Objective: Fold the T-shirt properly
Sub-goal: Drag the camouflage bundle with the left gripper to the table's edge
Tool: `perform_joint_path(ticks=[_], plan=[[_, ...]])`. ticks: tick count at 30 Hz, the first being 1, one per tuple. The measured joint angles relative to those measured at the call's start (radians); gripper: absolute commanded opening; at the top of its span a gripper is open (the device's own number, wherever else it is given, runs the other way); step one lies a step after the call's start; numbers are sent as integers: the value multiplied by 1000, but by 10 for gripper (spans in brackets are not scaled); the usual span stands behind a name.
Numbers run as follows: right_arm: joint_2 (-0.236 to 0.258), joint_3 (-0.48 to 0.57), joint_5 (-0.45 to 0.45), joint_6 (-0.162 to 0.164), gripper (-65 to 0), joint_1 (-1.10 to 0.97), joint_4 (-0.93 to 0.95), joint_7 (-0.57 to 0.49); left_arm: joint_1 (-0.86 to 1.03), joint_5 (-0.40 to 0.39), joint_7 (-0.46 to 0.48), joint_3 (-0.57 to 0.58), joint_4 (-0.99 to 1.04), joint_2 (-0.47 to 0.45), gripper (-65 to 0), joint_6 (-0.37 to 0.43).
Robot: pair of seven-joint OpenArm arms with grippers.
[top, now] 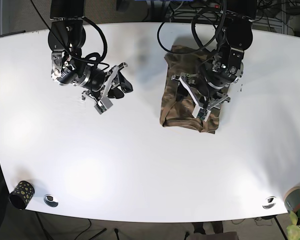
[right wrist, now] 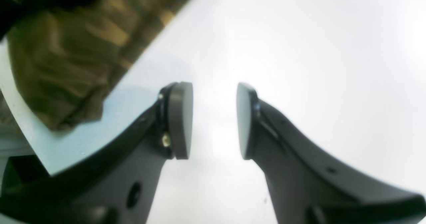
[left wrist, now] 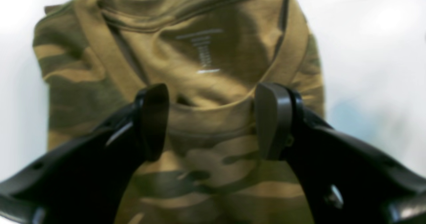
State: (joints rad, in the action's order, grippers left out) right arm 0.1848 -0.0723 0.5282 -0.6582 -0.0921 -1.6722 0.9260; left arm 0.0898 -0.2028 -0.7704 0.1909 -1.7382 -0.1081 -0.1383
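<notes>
Base: T-shirt (top: 177,107) folded on table (top: 140,165)

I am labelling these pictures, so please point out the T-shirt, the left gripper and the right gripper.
T-shirt (left wrist: 213,124), left wrist view, on the front collar band.
left gripper (left wrist: 211,120), left wrist view, midway between its open fingertips.
right gripper (right wrist: 214,120), right wrist view, midway between its open fingertips, over the table.

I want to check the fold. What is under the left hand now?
Under the open left hand lies the camouflage T-shirt, folded, its neckline and printed label facing up. The table beneath the shirt is covered, and the lower layers cannot be seen.
</notes>
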Motion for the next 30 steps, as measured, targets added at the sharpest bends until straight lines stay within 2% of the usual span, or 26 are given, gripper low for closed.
perform_joint_path(ticks=[3, 9, 13, 16, 19, 22, 26, 30], plan=[[-2, -6, 1, 0, -447, -3, 3, 1, 26, 1, 51, 5, 31, 0, -269, 0], [-7, -6, 4, 0, -447, 1, 3, -2, 42, -16, 222, 2, 163, -22, -269, -13], [-7, -6, 1, 0, -447, 8, 3, -1, 4, -53, 269, -1, 268, -56, -269, -61], [-6, -6, 4, 0, -447, 17, 3, -6, -24, -77, 340, -2, 340, -92, -269, -125], [-4, -6, 1, -1, -447, 16, 3, -4, -55, -111, 358, -20, 394, -118, -269, -182], [-5, -6, 1, 0, -447, 13, -9, 1, -95, -116, 378, -87, 468, -134, -269, -216], [-1, -6, 2, 2, -447, 15, -39, -2, -163, -134, 393, -188, 598, -196, -269, -298], [-2, -5, 4, 3, -447, 16, -53, -2, -219, -141, 386, -230, 704, -270, -269, -346]])
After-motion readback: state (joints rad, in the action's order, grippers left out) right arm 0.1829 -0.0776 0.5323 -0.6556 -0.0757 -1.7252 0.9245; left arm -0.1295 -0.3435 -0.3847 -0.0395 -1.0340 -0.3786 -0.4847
